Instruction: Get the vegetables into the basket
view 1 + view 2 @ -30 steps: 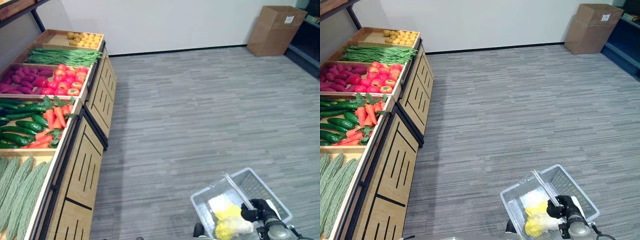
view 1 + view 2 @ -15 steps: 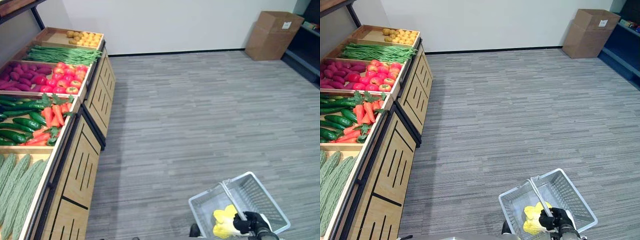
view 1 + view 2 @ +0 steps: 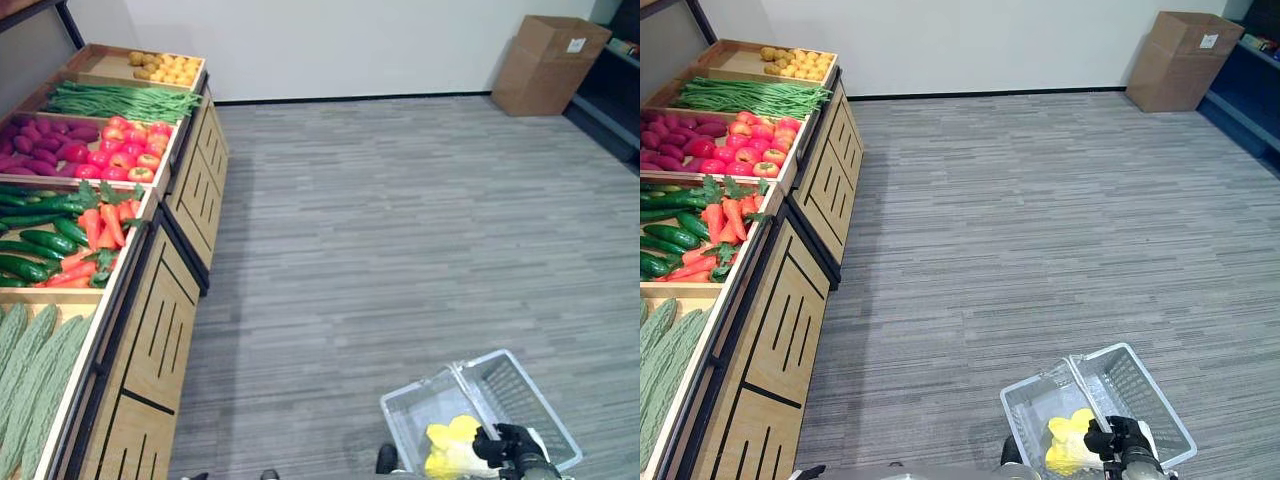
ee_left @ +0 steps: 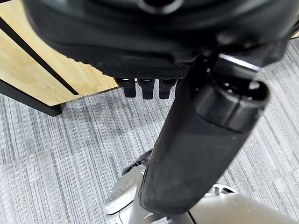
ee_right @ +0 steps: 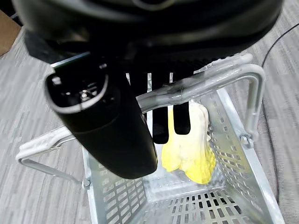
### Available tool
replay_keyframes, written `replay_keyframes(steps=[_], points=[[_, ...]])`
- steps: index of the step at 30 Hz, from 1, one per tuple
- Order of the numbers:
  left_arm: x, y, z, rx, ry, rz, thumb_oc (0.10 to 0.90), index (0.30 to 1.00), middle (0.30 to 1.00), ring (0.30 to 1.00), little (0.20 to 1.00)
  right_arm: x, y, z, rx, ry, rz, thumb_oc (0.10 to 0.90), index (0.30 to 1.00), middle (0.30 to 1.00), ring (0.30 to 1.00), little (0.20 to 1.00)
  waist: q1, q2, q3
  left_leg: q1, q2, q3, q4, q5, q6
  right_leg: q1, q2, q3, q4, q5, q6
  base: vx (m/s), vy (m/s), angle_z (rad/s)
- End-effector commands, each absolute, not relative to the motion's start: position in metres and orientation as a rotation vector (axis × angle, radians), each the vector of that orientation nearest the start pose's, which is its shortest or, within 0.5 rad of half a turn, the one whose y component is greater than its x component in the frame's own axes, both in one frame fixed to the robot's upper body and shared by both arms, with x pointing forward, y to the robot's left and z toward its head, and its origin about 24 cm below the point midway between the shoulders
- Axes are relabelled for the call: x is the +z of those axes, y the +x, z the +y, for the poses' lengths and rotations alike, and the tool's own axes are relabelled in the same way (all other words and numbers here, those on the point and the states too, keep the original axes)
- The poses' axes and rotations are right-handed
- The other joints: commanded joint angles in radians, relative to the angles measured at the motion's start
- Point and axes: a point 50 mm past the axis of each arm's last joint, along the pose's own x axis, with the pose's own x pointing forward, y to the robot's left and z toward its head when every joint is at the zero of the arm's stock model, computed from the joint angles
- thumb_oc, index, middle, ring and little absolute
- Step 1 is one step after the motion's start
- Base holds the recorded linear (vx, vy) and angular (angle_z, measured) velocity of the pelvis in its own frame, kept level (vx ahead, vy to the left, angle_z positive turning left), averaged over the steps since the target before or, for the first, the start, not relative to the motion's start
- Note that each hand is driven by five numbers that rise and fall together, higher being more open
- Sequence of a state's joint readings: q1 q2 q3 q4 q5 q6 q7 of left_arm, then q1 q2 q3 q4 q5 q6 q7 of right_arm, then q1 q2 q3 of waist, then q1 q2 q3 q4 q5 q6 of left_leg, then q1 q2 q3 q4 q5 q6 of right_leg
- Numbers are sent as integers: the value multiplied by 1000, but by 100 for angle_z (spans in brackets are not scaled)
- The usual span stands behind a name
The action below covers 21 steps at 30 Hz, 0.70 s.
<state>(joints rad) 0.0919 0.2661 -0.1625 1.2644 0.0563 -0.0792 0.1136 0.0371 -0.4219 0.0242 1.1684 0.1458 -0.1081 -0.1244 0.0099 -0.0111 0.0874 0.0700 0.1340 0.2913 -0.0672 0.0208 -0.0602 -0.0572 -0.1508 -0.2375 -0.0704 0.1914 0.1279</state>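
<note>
On our left stands a wooden produce stand (image 3: 160, 330) with trays: pale green bitter gourds (image 3: 35, 370) nearest, then cucumbers (image 3: 30, 255) and carrots (image 3: 100, 225), red apples (image 3: 125, 160) beside purple sweet potatoes (image 3: 50, 145), green beans (image 3: 120, 100), and yellow potatoes (image 3: 165, 68) at the far end. Our left hand (image 4: 145, 87) hangs low beside the stand's wooden front, above the grey carpet floor (image 3: 400, 220), its fingers hanging relaxed and holding nothing. To the right, low in the head views, our right hand (image 3: 505, 445) is curled under the handle (image 5: 201, 84) of a clear plastic basket (image 3: 545, 420), which hangs beneath it. Inside the basket lies a yellow cabbage (image 5: 189, 149). A cardboard box (image 3: 550, 62) sits in the far right corner.
</note>
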Motion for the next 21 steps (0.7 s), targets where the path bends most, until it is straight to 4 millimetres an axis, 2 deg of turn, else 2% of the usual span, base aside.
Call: replay_keyframes(steps=[1,3,5,6,9,10,12,13,15,16,18,19,21], points=[[-155,86,252,171,392,1139,900,1000,1000,1000,1000,-93,144,-340,-471,-437,824,400,300,300,300,300,-8,-34,28,-17,66,-95,9,55,-46,21,0,79,163,-178,19,-28,-112,1],[-154,89,253,188,383,1127,900,1000,1000,1000,1000,-92,146,-340,-468,-440,814,400,300,300,300,300,-9,-33,33,-28,70,-105,23,54,-47,12,5,78,181,-191,14,3,-125,7],[-150,101,254,203,387,1083,900,1000,1000,1000,1000,-88,147,-339,-462,-446,774,400,300,300,300,300,-6,-39,61,-100,82,-144,171,62,-58,25,19,66,183,-215,-17,34,-258,14],[-150,101,254,202,388,1083,900,1000,1000,1000,1000,-88,147,-339,-462,-446,774,400,300,300,300,300,-9,-38,60,-107,84,-150,181,58,-58,25,20,62,182,-216,-18,42,-208,43],[-149,109,251,226,356,1056,900,1000,1000,1000,1000,-87,139,-342,-481,-444,770,400,300,300,300,300,-3,-47,94,-217,65,-204,368,117,-77,66,20,34,181,-238,-48,55,-127,51],[-149,111,251,232,347,1053,900,1000,1000,1000,1000,-88,137,-342,-488,-441,778,400,300,300,300,300,-2,-46,101,-242,53,-228,360,129,-81,79,18,23,178,-245,-47,101,-65,25],[-149,110,249,224,340,1054,900,1000,1000,1000,1000,-90,130,-345,-511,-437,798,400,300,300,300,300,5,-45,95,-284,49,-224,284,124,-70,104,18,16,163,-255,-41,143,-12,31],[-149,110,249,224,340,1054,900,1000,1000,1000,1000,-90,130,-345,-511,-437,798,400,300,300,300,300,5,-47,95,-282,48,-223,282,124,-70,105,17,17,162,-256,-40,241,60,30],[-152,103,246,212,348,1073,900,1000,1000,1000,1000,-90,127,-347,-517,-448,804,400,300,300,300,300,18,-31,88,-328,90,-219,143,197,-78,137,29,29,152,-276,-30,328,133,11],[-152,102,245,211,349,1072,900,1000,1000,1000,1000,-90,126,-348,-521,-448,807,400,300,300,300,300,26,-28,86,-339,98,-227,93,214,-85,154,30,37,149,-283,-26,308,157,2],[-153,99,246,218,354,1085,900,1000,1000,1000,1000,-92,127,-346,-517,-444,811,400,300,300,300,300,33,-28,79,-331,103,-232,81,230,-92,180,23,57,140,-289,-14,307,174,-12],[-154,95,247,217,353,1096,900,1000,1000,1000,1000,-94,126,-344,-507,-438,820,400,300,300,300,300,35,-29,69,-314,98,-217,84,206,-80,193,17,70,138,-299,-6,304,207,-17],[-153,94,249,224,358,1099,900,1000,1000,1000,1000,-96,123,-341,-505,-432,829,400,300,300,300,300,34,-33,62,-319,93,-203,100,202,-78,205,7,71,133,-299,-2,246,193,-40]])
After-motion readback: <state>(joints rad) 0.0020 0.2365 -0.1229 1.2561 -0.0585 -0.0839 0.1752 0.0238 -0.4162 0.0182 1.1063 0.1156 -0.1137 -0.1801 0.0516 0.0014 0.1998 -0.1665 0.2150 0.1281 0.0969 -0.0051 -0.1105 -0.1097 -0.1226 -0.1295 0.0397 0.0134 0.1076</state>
